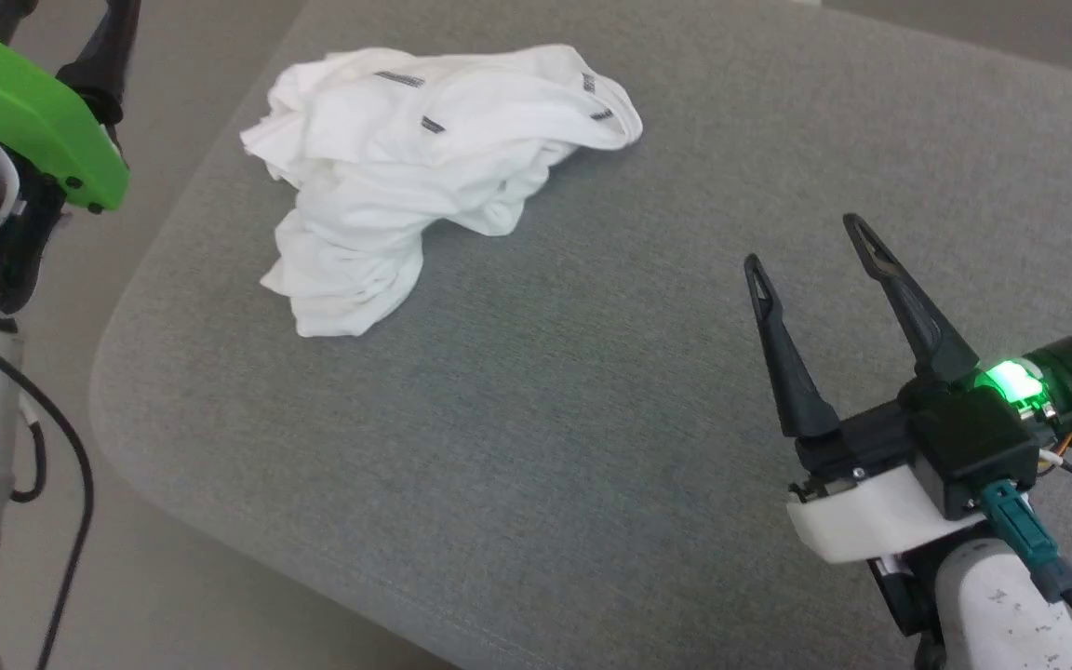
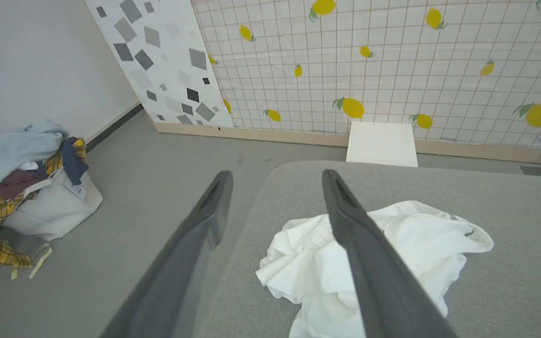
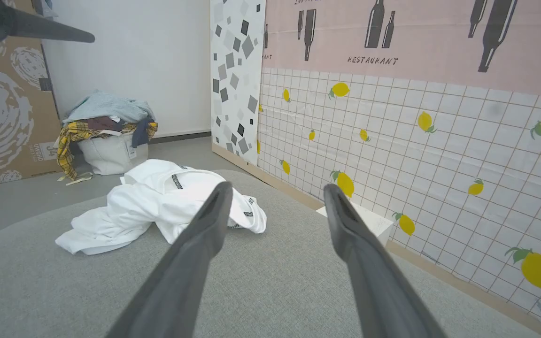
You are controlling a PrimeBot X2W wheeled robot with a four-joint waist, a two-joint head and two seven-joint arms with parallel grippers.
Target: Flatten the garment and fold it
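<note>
The garment (image 1: 424,177) is a crumpled white shirt with small dark rectangular marks, heaped at the far left of the grey cushioned surface (image 1: 545,419). My right gripper (image 1: 803,244) hovers open and empty over the near right of the surface, well apart from the shirt. My left gripper (image 1: 52,28) stands at the upper left, beyond the surface's edge. In the left wrist view the left gripper (image 2: 276,174) is open, with the garment (image 2: 406,234) lying below and behind its right finger. Past the open right gripper (image 3: 278,187), the garment (image 3: 158,206) lies ahead and to the left.
A rigid white box (image 2: 382,143) sits on the floor between the surface's far edge and the lemon-patterned wall. A white basket piled with clothes (image 3: 111,136) stands in the corner. The surface's rounded left edge (image 1: 127,316) drops to grey floor.
</note>
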